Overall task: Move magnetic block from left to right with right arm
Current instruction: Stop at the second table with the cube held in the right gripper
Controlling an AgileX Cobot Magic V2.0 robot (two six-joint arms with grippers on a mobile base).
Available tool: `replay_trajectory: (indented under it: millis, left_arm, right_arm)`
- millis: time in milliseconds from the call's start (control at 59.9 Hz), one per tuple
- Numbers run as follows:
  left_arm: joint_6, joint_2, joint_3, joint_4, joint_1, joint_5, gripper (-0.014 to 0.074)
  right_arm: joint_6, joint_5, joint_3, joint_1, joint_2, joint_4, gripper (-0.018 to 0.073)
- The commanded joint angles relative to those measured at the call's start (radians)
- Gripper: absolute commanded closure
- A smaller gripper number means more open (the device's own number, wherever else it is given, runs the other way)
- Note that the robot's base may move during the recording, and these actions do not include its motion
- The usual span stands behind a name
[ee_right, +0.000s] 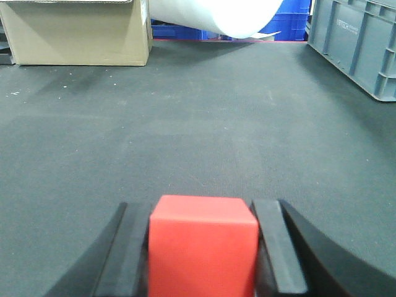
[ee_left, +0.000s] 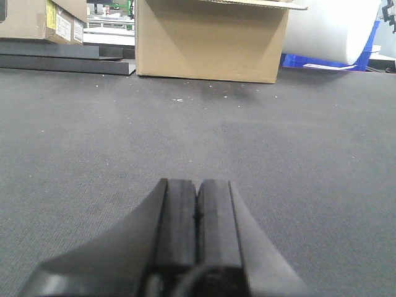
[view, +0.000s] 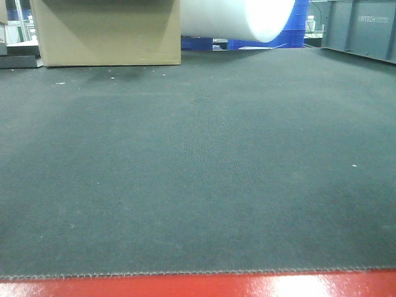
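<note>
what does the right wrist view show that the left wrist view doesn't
Only right wrist: the red block clamped in the right tool, and a grey crate. Only left wrist: the left tool, shut and empty. Both: the dark mat, the cardboard box and the white roll.

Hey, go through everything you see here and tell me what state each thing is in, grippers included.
left gripper: shut, nothing between its pads.
right gripper: shut on the magnetic block.
magnetic block: clamped in the right gripper, sitting square.
cardboard box: standing upright on the mat.
grey crate: upright, inside hidden.
white roll: lying on its side.
</note>
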Motion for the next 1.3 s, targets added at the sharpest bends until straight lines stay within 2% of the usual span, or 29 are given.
replay_trajectory:
  millis: [0, 1019, 1286]
  left_arm:
    - [-0.007, -0.014, 0.01, 0.0, -0.003, -0.091, 0.0713]
    - [-0.007, -0.014, 0.01, 0.0, -0.003, -0.091, 0.0713]
    - [-0.007, -0.014, 0.01, 0.0, -0.003, -0.091, 0.0713]
  right_arm:
    - [-0.009, -0.088, -0.026, -0.005, 0.018, -0.017, 0.0367]
    - [-0.009, -0.091, -0.026, -0.005, 0.018, -0.017, 0.0367]
    - [-0.022, -0.08, -0.075, -0.005, 0.11, 0.071, 0.0367]
